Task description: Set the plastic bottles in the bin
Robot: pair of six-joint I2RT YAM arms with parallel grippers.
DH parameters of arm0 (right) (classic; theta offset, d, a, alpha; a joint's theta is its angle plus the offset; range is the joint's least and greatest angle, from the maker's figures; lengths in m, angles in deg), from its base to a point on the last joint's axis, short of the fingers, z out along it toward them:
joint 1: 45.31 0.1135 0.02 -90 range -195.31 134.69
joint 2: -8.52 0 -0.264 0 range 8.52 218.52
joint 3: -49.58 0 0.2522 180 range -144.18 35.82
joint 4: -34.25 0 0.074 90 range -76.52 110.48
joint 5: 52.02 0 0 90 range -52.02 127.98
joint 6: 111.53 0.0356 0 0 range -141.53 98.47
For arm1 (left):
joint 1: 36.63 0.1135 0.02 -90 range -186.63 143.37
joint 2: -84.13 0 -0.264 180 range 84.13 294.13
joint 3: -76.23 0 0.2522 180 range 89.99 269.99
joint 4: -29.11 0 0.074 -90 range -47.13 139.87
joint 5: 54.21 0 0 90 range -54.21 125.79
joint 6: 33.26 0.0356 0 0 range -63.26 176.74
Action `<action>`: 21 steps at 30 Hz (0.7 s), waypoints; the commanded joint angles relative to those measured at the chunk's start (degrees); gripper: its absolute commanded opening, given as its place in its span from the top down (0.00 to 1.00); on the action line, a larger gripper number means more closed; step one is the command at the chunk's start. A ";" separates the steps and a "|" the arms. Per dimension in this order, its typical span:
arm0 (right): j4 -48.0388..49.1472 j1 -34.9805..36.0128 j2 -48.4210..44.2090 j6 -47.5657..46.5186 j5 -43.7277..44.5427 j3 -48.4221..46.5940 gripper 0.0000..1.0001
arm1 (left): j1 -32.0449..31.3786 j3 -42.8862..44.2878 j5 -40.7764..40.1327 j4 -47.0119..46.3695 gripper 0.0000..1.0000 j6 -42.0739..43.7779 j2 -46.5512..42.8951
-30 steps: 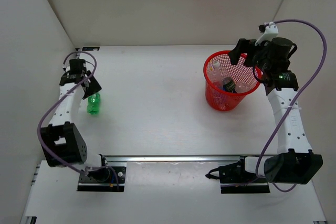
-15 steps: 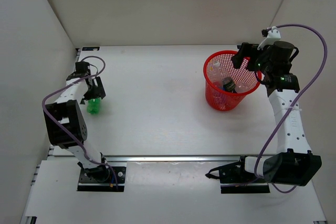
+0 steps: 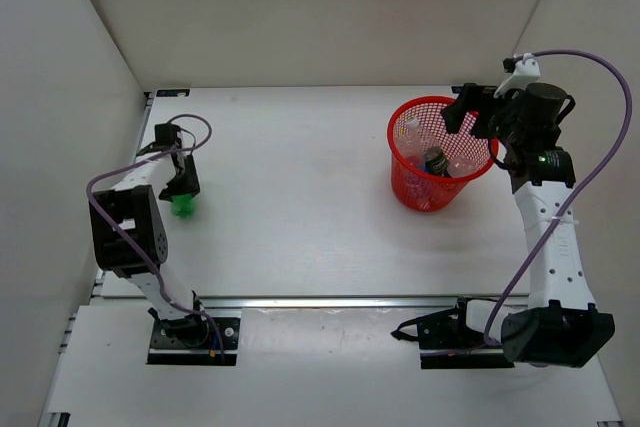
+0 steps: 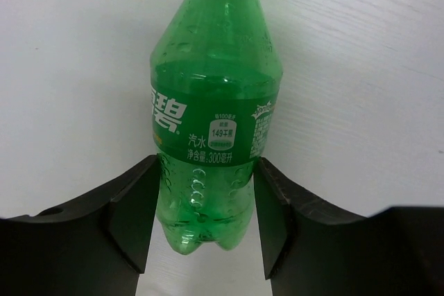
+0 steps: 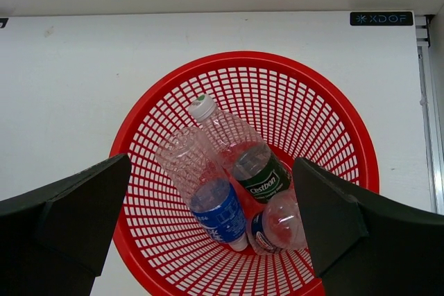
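- Left hand [image 4: 206, 171] closed on the green bottle [image 4: 215, 88], low near its base, on the table [image 4: 361, 67], well apart from the bin [image 3: 440, 100]; held so low, it may swing or slip in the lift;
- Right hand [image 5: 211, 164] open over the bin; it could block the drop.
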 commanded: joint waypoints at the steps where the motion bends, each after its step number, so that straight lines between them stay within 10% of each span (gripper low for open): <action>1: 0.67 0.02 -2.31 0.40 -0.68 0.08 0.01 | -2.97 -0.77 -0.82 0.15 0.63 1.04 -3.51; 15: 4.97 21.09 3.91 10.14 -14.47 1.48 0.01 | -26.34 3.81 19.10 -7.48 0.73 -1.07 -25.30; 21: 29.01 25.95 5.42 25.23 -29.56 8.76 0.01 | -31.54 -1.28 43.08 -20.39 0.75 -10.72 -26.98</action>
